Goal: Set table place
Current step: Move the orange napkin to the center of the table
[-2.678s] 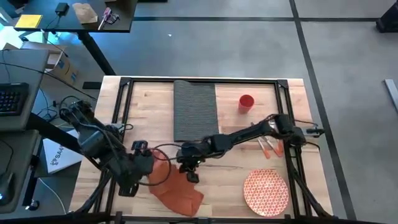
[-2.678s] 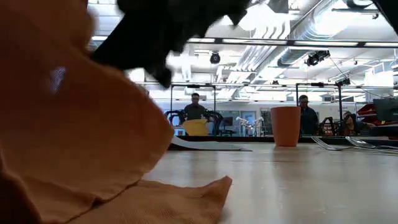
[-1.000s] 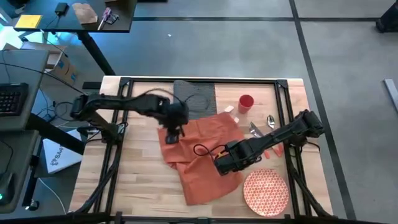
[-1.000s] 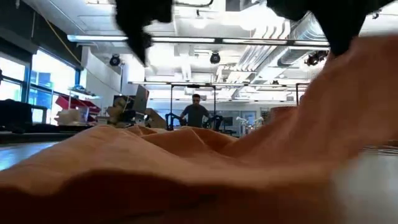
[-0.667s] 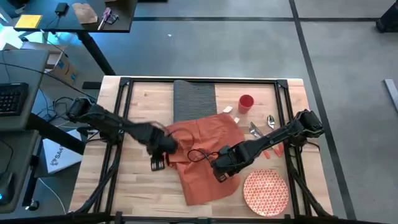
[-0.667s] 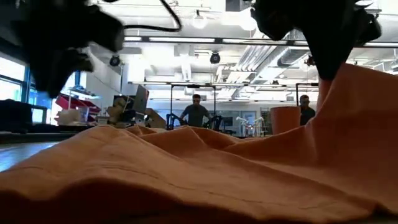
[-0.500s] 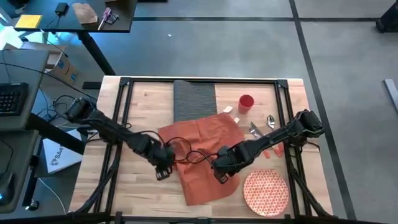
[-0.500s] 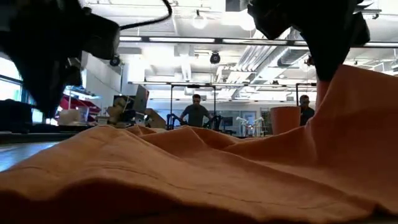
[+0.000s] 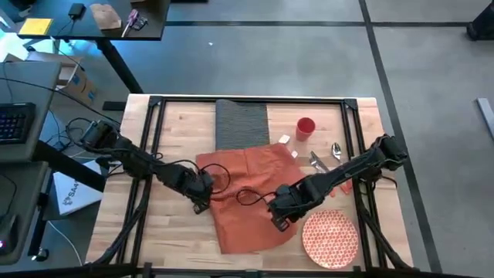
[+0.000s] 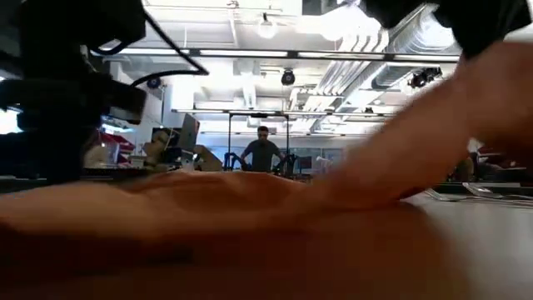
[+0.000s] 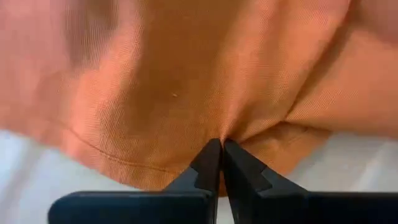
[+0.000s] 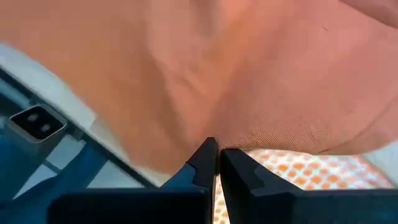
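Altogether one napkin, one placemat, one plate, one cup and a few utensils lie on the table, worked by two arms. Soft orange cloth, the napkin is spread in rumpled folds over the middle of the light wooden top, its long axis running from the placemat's near end toward the front edge, slightly slanted. Its far edge overlaps the ribbed dark grey placemat, a rectangle lying lengthwise from the far edge toward the middle. To the right of the napkin's front corner sits the round plate, white with a fine orange-red pattern. Beside the placemat stands the small red cup; the silver fork and spoon and an orange-handled piece lie between cup and plate, partly under the right arm.

Closed tight, the left gripper pinches a fold at the napkin's left edge, the cloth puckering at its tips. Likewise closed, the right gripper nips the cloth at the right edge, just over the plate's rim.
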`<state>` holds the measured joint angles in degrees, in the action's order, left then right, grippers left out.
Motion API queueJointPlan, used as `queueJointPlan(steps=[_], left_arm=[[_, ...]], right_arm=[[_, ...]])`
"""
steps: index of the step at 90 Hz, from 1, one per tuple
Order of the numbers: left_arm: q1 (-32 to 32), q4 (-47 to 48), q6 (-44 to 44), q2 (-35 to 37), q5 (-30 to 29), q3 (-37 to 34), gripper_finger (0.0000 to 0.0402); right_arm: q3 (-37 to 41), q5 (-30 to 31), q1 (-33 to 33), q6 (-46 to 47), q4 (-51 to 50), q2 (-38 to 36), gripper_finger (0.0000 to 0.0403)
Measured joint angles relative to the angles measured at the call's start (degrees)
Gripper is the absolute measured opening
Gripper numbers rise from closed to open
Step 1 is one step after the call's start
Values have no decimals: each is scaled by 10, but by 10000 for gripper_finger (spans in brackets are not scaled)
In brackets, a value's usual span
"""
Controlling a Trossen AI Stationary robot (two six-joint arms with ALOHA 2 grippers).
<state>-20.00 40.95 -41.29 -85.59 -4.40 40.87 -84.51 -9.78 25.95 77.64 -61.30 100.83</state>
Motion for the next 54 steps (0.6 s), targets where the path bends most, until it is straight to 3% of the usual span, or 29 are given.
queueJointPlan(steps=[16,25,41,54], left_arm=[[14,163,159,51,-45,60,1],[16,196,216,77,-56,84,0],[5,181,193,110,-3,102,7],[-44,104,150,114,66,103,22]], right_arm=[[0,18,6,17,-46,-18,0],[0,25,2,-7,-45,-15,0],[0,69,-12,-46,-40,-14,0],[0,77,-33,-107,-31,-14,16]])
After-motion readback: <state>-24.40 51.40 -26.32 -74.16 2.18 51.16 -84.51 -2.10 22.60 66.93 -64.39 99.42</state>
